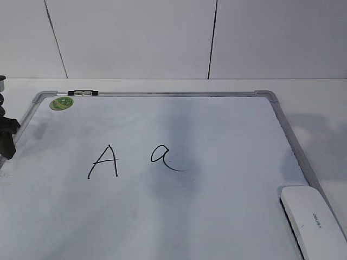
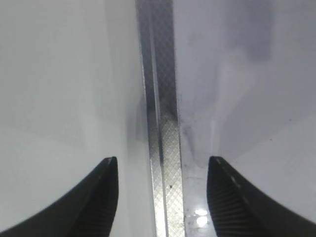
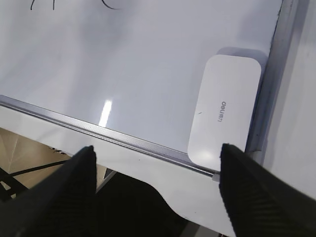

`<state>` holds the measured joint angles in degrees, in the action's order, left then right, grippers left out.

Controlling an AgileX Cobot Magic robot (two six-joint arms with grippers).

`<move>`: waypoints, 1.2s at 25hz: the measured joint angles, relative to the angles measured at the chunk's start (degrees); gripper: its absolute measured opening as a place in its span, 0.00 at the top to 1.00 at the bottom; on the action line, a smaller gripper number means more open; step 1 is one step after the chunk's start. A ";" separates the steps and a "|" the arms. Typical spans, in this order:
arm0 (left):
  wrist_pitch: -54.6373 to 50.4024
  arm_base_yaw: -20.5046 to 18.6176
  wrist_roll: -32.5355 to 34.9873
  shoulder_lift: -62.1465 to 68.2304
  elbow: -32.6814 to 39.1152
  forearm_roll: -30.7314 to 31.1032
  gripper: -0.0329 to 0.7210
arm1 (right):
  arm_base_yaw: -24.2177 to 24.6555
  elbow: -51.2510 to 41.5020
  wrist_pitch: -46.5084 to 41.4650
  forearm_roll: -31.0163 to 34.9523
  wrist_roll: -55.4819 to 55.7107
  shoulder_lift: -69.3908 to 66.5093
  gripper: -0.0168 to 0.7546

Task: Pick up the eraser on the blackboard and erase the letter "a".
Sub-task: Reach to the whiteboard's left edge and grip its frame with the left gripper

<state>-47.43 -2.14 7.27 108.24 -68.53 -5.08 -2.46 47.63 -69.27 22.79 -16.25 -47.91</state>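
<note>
Task unstarted: eraser (image 1: 313, 219) lies ungrasped at the blackboard (image 1: 217, 130) near-right corner, letter "a" (image 1: 164, 156) intact mid-board; right end effector (image 3: 157, 168) and left end effector (image 2: 163, 173) both wide open, empty.

Left gripper (image 2: 163, 197) fingers (image 2: 101, 197) black, tapered to blunt rounded tips, fine ribbed texture on inner faces, right gripper (image 3: 158, 190) fingers (image 3: 252, 192) black, matte, finely cross-hatched surface, dark blocky arm segment (image 1: 7, 132) at exterior view's left edge
</note>
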 joint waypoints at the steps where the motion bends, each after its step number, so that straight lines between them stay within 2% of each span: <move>1: 0.00 0.00 0.10 0.08 0.00 0.00 0.39 | 0.00 0.00 0.00 0.00 0.00 0.00 0.21; 21: -1.55 0.00 0.21 3.08 -1.13 -0.33 0.42 | 0.00 0.00 -1.39 0.00 0.00 0.00 0.21; 24: -1.93 0.00 0.21 3.08 -1.13 -0.69 0.47 | 0.00 0.00 -1.39 0.00 0.00 0.00 0.21; 30: -2.44 0.00 0.21 3.08 -1.13 -1.16 0.63 | 0.00 0.00 -1.43 0.00 0.00 0.00 0.21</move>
<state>-49.87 -2.14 7.49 111.31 -69.66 -6.24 -2.46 47.63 -70.71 22.79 -16.25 -47.91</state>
